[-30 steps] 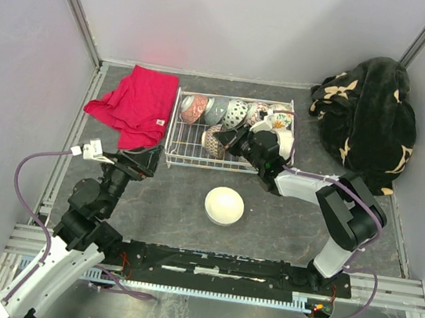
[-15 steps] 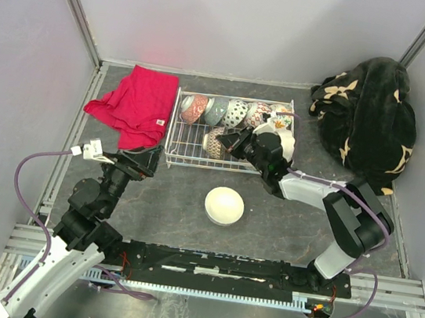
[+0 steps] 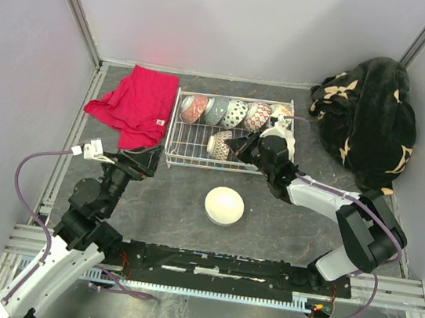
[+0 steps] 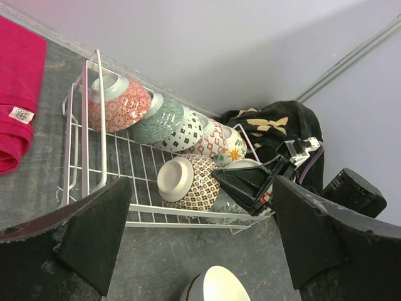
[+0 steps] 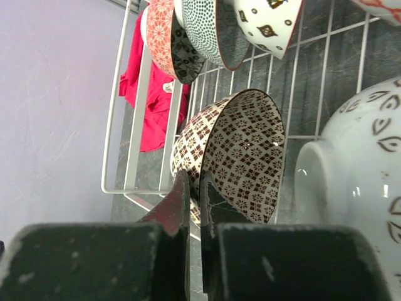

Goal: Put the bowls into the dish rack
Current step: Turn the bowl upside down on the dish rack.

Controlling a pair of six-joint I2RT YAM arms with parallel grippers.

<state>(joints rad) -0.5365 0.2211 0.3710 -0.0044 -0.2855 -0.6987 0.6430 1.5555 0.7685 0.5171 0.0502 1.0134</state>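
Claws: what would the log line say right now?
right claw: shut on brown lattice bowl in dish rack | left claw: open, empty | white bowl: on table

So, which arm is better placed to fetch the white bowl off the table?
Left. The left pincer is open and empty; the right pincer is shut on a patterned bowl in the rack. The white bowl sits in front of the rack.

We saw the white wire dish rack (image 3: 174,126) holding a row of patterned bowls (image 3: 235,113) on edge along its far side. A brown-lattice bowl (image 3: 219,143) lay sideways nearer, and a plain white bowl (image 3: 224,206) sat upright just outside.
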